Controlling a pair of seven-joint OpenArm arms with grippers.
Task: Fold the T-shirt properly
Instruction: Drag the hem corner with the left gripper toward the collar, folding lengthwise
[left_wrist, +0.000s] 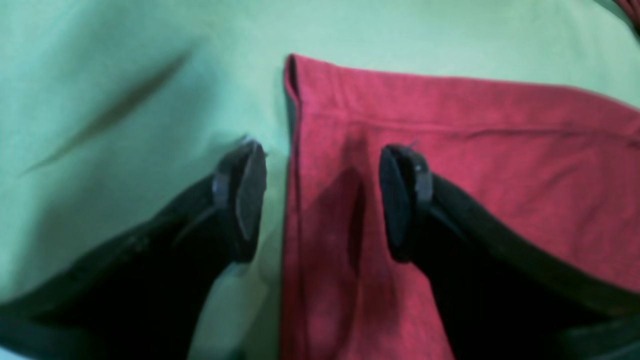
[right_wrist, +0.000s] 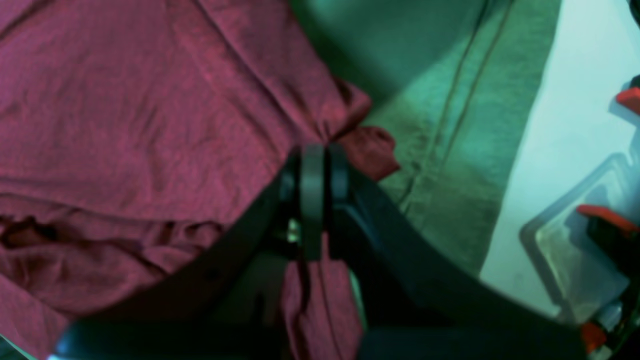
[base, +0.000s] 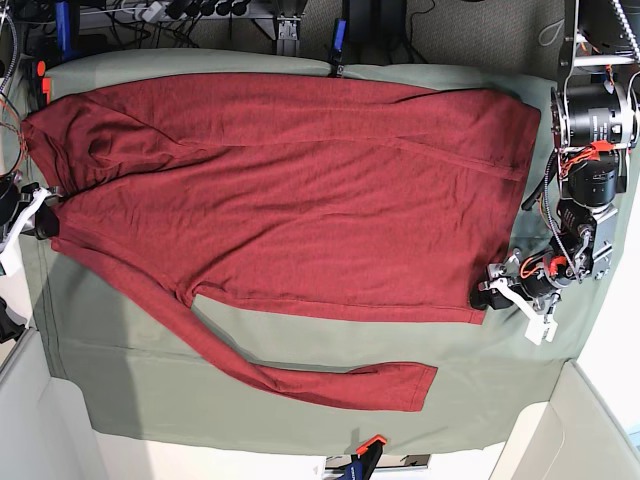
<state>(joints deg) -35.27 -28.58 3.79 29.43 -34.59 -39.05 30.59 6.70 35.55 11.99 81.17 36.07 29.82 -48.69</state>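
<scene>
Two-arm setup with a dark red T-shirt (base: 300, 220) spread over the sage-green cloth (base: 250, 400) that covers the counter. The shirt body lies flat across most of the counter, reaching from near one short edge to near the other, with its hem toward the end where the left arm stands. One long sleeve (base: 300, 375) trails off the body and runs slantwise along the long edge nearest the orange clamp (base: 368, 445), ending well short of the corner. Left gripper (left_wrist: 322, 200): jaws wide apart and holding nothing, poised over a corner of the hem, one finger above bare cloth and the other above red fabric; in the base view it sits at the shirt's corner (base: 485, 300) beside the counter's short edge. Right gripper (right_wrist: 314, 200): jaws pressed together on a bunched fold of the T-shirt at the opposite short edge, with wrinkled fabric gathered beside it.
</scene>
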